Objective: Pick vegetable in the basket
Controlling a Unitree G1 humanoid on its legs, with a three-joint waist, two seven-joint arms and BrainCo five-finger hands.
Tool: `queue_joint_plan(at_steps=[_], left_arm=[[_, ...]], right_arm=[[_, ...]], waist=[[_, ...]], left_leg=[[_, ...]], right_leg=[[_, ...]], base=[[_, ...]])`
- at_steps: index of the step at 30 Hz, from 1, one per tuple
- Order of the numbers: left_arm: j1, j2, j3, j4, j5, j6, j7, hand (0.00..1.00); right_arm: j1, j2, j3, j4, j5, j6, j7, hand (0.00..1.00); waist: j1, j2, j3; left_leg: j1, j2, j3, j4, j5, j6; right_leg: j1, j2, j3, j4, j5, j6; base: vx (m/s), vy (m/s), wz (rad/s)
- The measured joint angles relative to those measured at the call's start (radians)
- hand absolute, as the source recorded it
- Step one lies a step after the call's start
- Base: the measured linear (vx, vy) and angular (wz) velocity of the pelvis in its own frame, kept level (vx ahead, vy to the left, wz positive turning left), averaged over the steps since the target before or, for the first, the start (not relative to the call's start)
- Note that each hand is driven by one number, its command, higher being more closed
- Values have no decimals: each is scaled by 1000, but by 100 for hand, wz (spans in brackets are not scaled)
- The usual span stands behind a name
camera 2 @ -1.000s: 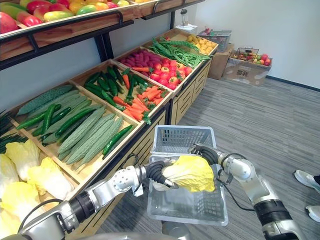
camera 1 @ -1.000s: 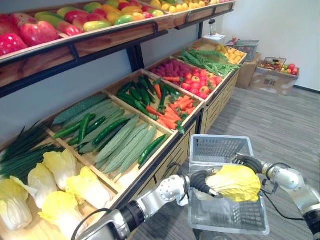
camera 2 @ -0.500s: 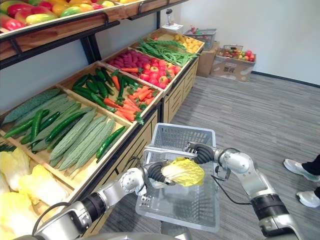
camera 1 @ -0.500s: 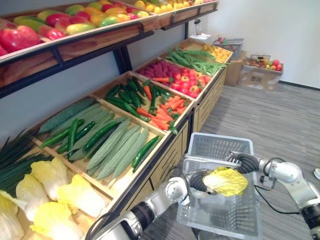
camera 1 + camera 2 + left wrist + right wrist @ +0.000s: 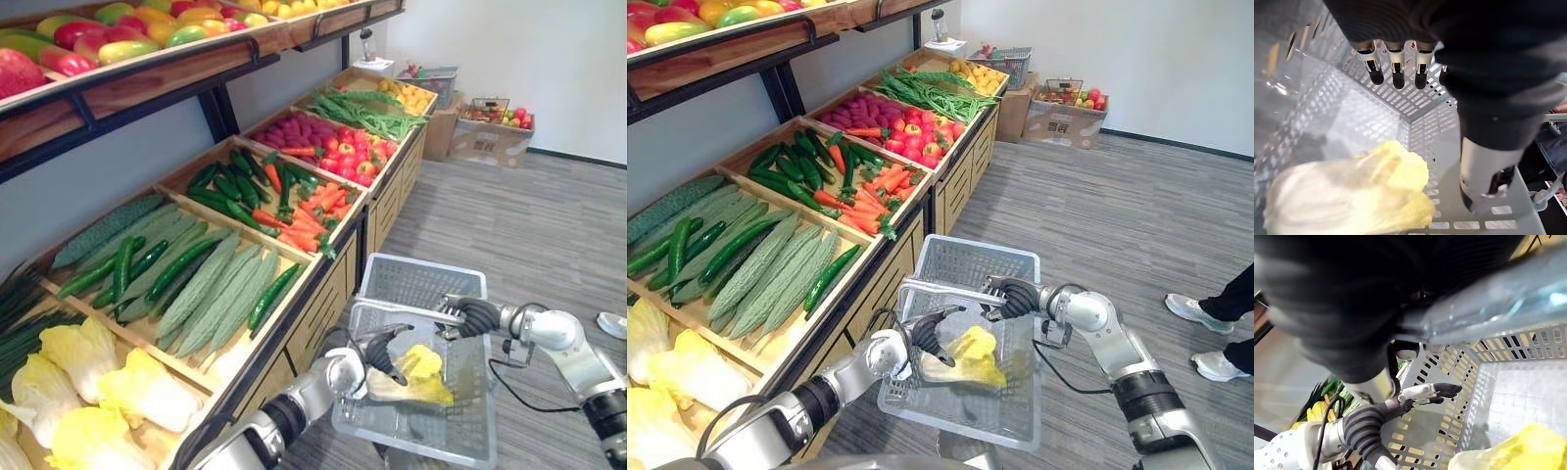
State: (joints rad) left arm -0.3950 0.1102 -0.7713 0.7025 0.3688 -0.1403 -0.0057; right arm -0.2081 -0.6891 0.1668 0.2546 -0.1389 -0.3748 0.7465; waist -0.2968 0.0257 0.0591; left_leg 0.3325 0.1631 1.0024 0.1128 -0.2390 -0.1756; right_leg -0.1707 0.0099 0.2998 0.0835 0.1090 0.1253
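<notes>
A pale yellow napa cabbage (image 5: 416, 377) lies on the floor of the grey plastic basket (image 5: 989, 247), loose from both hands. My left hand (image 5: 377, 351) hovers just above and beside it inside the basket, open, its fingers (image 5: 1396, 73) straight and apart from the cabbage (image 5: 1352, 196). My right hand (image 5: 1014, 297) is shut on the basket's metal handle (image 5: 402, 308) and holds the basket up beside the vegetable stand. In the right wrist view the handle (image 5: 1498, 298) crosses under the dark cover, with the left hand (image 5: 1425, 392) and the cabbage (image 5: 1520, 450) beyond.
The wooden stand on the left holds more cabbages (image 5: 88, 382), bitter gourds (image 5: 211, 294), cucumbers (image 5: 245, 191), carrots (image 5: 313, 211) and red fruit (image 5: 362, 157). A shelf of fruit (image 5: 118, 44) runs above. A person's shoes (image 5: 1190, 311) are on the grey floor at right. Boxes of produce (image 5: 490, 137) stand by the far wall.
My left hand has opened and let go of the cabbage, which has dropped from rim height to the basket's bottom. The right hand keeps its hold on the handle. The camera has shifted.
</notes>
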Motion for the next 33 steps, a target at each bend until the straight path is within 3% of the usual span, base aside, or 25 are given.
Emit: queue_joint_plan(at_steps=[2, 6, 9, 15, 19, 23, 26, 28, 32, 33], left_arm=[[-2, 1, 0, 0, 0, 0, 0, 0], [-3, 5, -5, -43, -16, 8, -11, 0], [0, 30, -14, -162, -95, 17, -39, 0], [113, 64, -57, -455, -267, 18, -107, 0], [240, 173, -40, -693, -332, 6, -180, 0], [351, 258, 86, -855, -411, -41, -213, 0], [411, 266, 298, -958, -479, -104, -206, 0], [430, 266, 477, -996, -484, -157, -149, 0], [445, 265, 678, -1003, -483, -202, -25, 0], [451, 265, 735, -1003, -483, -205, 34, 0]], right_arm=[[0, 0, -1, 4, -4, 10, -8, 100], [0, 4, -4, 42, -23, 83, -61, 100], [7, 36, -37, 89, -67, 143, -112, 100], [75, 121, -147, 162, -141, 238, -247, 100], [142, 187, -254, 252, -139, 296, -370, 100], [175, 211, -359, 384, -122, 336, -464, 100], [196, 231, -482, 536, -87, 349, -526, 100], [214, 239, -553, 644, -77, 348, -567, 100], [251, 242, -612, 740, -76, 344, -609, 100], [256, 250, -635, 765, -76, 344, -621, 100]], waist=[[0, -1, 8], [4, -2, 12], [13, -1, 16], [60, 4, 25], [111, 4, 25], [147, 4, 21], [178, 5, 19], [203, 5, 18], [233, 2, 17], [244, -1, 15]], left_leg=[[-1, 0, -3, -1, 1, 1], [-18, 0, -32, -5, 4, 6], [-35, 0, -66, -7, 7, 11], [-65, 0, -167, -19, 24, 29], [-88, -10, -277, -46, 54, 42], [-113, -33, -380, -100, 97, 57], [-138, -44, -470, -133, 132, 69], [-154, -50, -531, -162, 161, 76], [-176, -48, -610, -179, 194, 79], [-179, -49, -631, -181, 201, 79]], right_leg=[[1, -3, -4, -1, 0, 0], [1, -18, -30, -4, 1, 1], [3, -34, -64, -3, 1, 1], [39, -75, -154, -21, 0, 1], [81, -113, -247, -44, -2, -2], [110, -146, -333, -71, -2, -3], [135, -162, -411, -88, -3, -3], [153, -172, -466, -101, -4, -4], [172, -175, -509, -105, -7, -4], [179, -173, -519, -106, -8, -6]], base=[[0, -13, 8], [9, -10, 23], [9, -7, 31], [-14, -12, 50], [-20, -19, 73], [-23, -20, 77], [-21, -47, 84], [-20, -37, 76], [-14, -30, 62], [-15, -27, 44]])
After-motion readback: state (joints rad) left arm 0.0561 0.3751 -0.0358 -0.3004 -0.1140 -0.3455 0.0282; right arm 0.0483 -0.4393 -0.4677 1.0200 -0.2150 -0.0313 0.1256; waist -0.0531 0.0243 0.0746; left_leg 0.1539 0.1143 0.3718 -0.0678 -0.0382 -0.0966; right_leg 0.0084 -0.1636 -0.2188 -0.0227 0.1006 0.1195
